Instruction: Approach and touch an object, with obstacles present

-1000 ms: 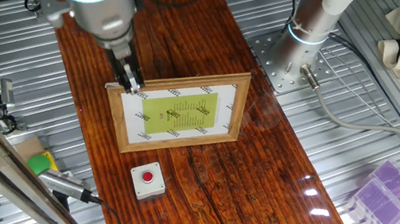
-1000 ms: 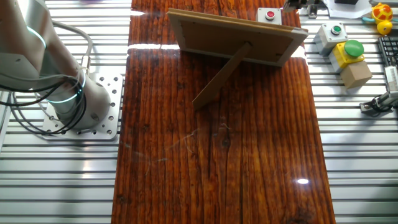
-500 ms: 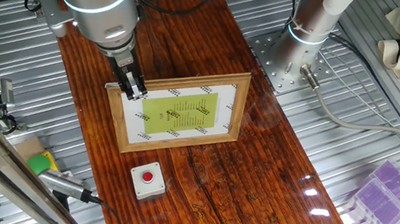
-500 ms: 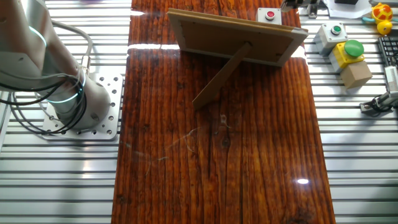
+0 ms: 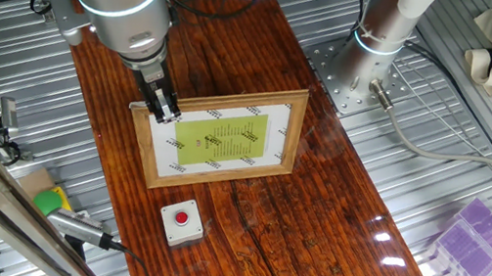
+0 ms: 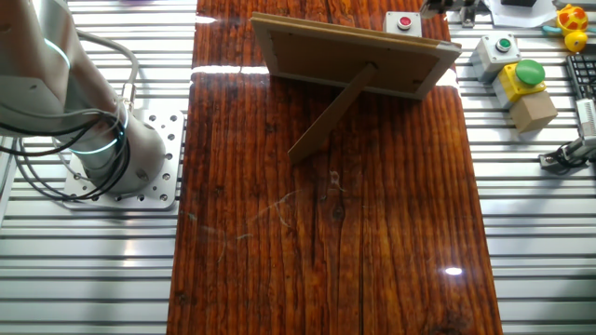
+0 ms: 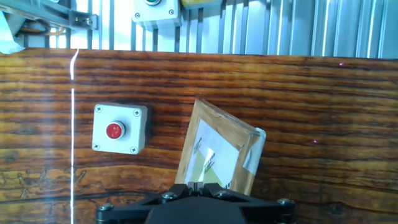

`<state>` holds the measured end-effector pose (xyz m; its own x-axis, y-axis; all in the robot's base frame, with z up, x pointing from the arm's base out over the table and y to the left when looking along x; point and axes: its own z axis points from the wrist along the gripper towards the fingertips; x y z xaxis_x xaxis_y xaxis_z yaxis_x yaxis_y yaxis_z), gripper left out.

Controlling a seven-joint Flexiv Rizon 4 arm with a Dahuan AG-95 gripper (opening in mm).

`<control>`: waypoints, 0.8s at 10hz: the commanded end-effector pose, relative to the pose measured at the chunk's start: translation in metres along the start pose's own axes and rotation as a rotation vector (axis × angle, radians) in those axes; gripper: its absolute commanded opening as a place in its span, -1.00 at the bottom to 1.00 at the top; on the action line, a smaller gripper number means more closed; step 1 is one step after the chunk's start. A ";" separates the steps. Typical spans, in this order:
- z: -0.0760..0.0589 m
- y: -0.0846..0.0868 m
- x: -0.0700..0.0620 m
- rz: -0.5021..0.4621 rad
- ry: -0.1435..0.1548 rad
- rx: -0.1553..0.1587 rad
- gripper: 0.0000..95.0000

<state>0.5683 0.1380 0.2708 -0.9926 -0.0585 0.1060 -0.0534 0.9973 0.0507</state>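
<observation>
The jaws of the gripper (image 5: 163, 108) hang just above the upper left corner of the picture frame (image 5: 222, 137); from the fixed view the two dark fingers sit pressed together, with no gap and nothing between them. In the hand view the black fingers of the gripper show at the bottom edge, their tips closed together. Whether the fingertips touch the wood of the frame or hover just over it cannot be told.

The picture frame stands propped on the wooden counter (image 5: 332, 221), leaning back on its rear strut (image 6: 331, 112). It holds a white mat and, inside that, a yellow-green printed sheet (image 5: 218, 139).

The small grey box with the red push button (image 5: 181, 221) sits on the counter in front of the frame, near its lower left corner and apart from it. In the hand view the box (image 7: 119, 129) lies to the left of the frame (image 7: 217, 152), with bare wood between them. In the other fixed view it (image 6: 402, 22) shows beyond the frame's top edge.

Off the counter, on the ribbed metal surface, lie a second grey box with a green button (image 6: 501, 46) and a green-and-yellow block (image 6: 525, 79).
</observation>
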 end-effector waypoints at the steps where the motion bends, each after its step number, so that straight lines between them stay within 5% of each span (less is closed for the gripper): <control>1: 0.000 0.000 0.000 0.010 0.001 -0.002 -1.00; 8: 0.000 0.000 0.000 -0.045 0.001 -0.007 -1.00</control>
<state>0.5681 0.1381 0.2706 -0.9893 -0.1057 0.1008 -0.0998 0.9931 0.0620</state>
